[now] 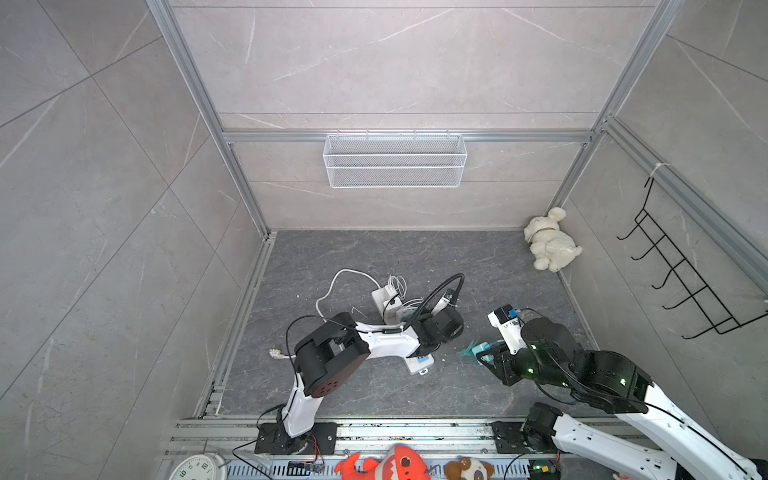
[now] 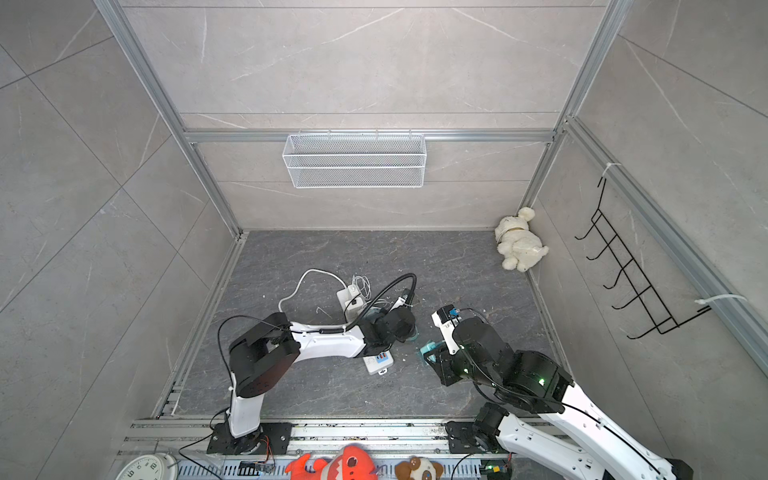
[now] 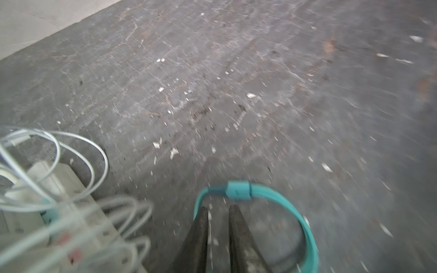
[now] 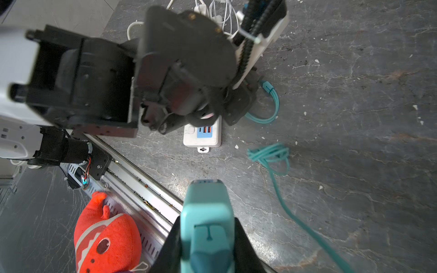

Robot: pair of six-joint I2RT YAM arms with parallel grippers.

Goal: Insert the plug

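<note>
A teal plug is clamped between the black fingers of my right gripper, which is shut on it above the dark floor. In both top views the plug hangs at the right arm's tip. Its teal cable lies coiled on the floor and trails off. The white power strip with a blue USB panel lies ahead of the plug, mostly under the left arm. My left gripper is part open, with nothing between its tips. A loop of teal cable curves around them.
White chargers and thin white cables crowd the strip's far end. A loose white plug lies at the left. A white plush dog sits in the back right corner. A red plush lies beyond the front rail.
</note>
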